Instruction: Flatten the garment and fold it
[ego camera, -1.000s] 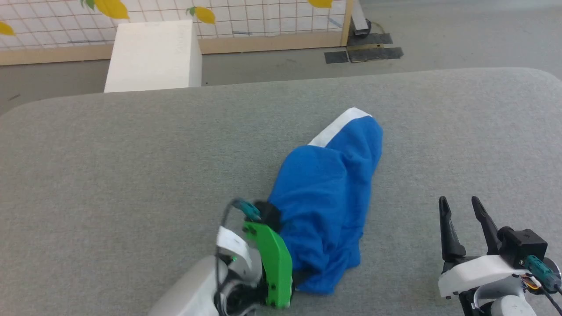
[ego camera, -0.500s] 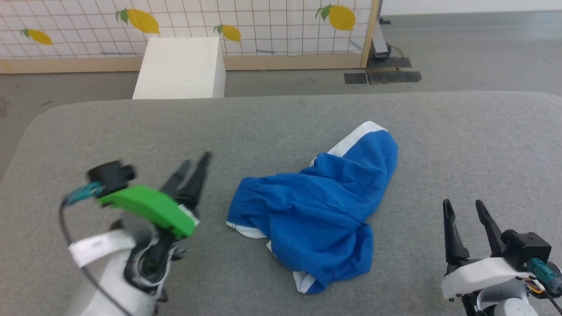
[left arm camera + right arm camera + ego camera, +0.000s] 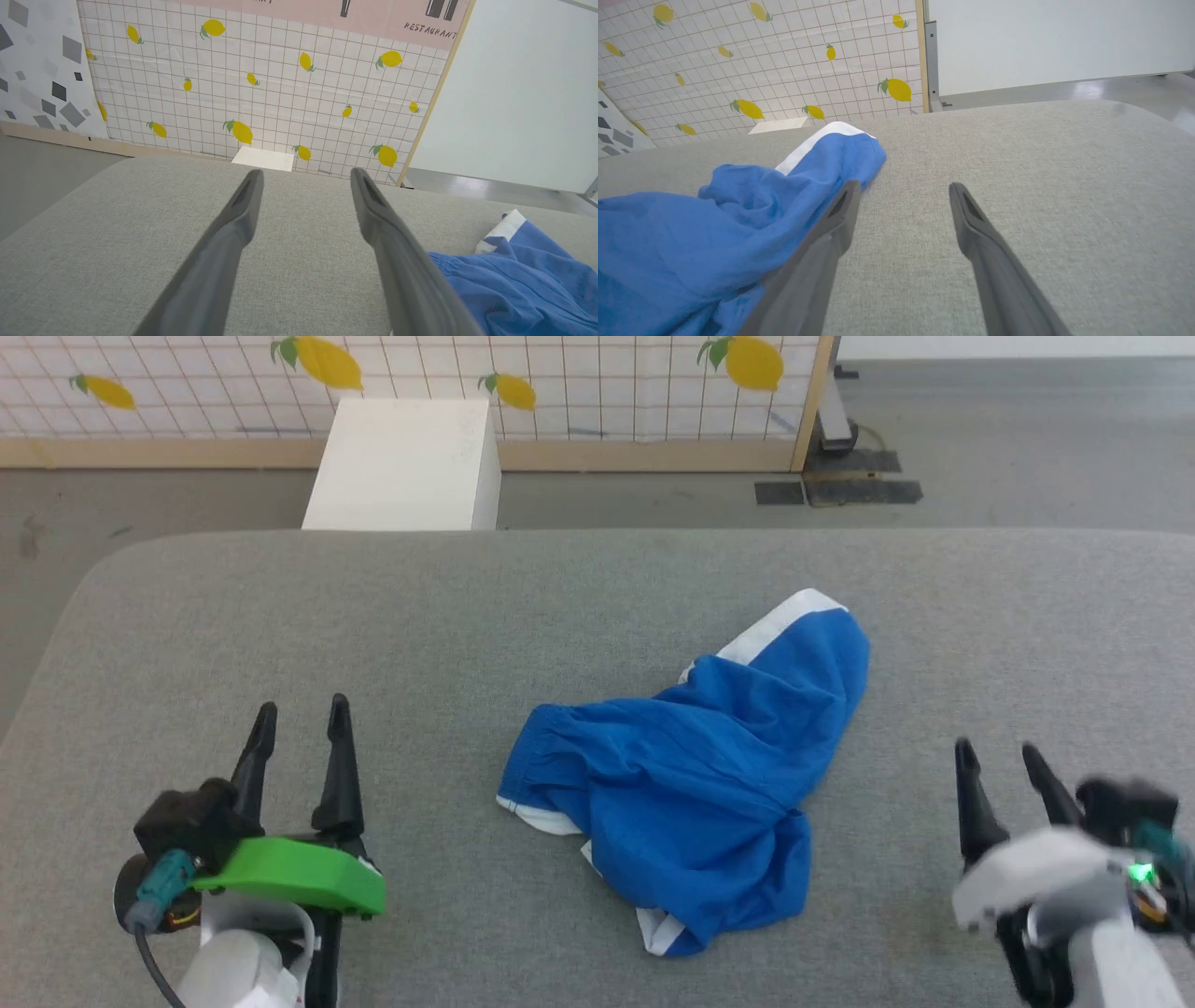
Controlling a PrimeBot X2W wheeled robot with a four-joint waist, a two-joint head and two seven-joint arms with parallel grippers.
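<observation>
Head view looks down on a broad grey fabric-covered tabletop (image 3: 597,579) with rounded far corners. Beyond it stands a white grid-patterned wall panel (image 3: 607,392) printed with yellow lemons. The left wrist view adds what the head view cuts off: a pink band (image 3: 373,11) across the panel's top carrying the dark word "RESTAURANT" (image 3: 430,31), its last letter running to the wooden frame. It also shows a white panel of scattered grey and black squares (image 3: 37,70) to one side and a plain pale wall (image 3: 523,93) to the other. The garment (image 3: 691,775) lies crumpled on the tabletop a little right of centre, between the two arms and touching neither. It is bright blue, with a white band at its far end, white trim along its near edges and a gathered waistband facing the robot's left. No writing on it can be read. A white box (image 3: 401,462) stands on the floor behind the tabletop. The left tool (image 3: 302,706) rests at the lower left with its fingers spread and nothing between them. The right tool (image 3: 997,749), its body blurred, sits at the lower right, likewise spread and empty. The right wrist view shows one of its fingers crossing in front of the blue cloth, while the head view shows the two apart.
</observation>
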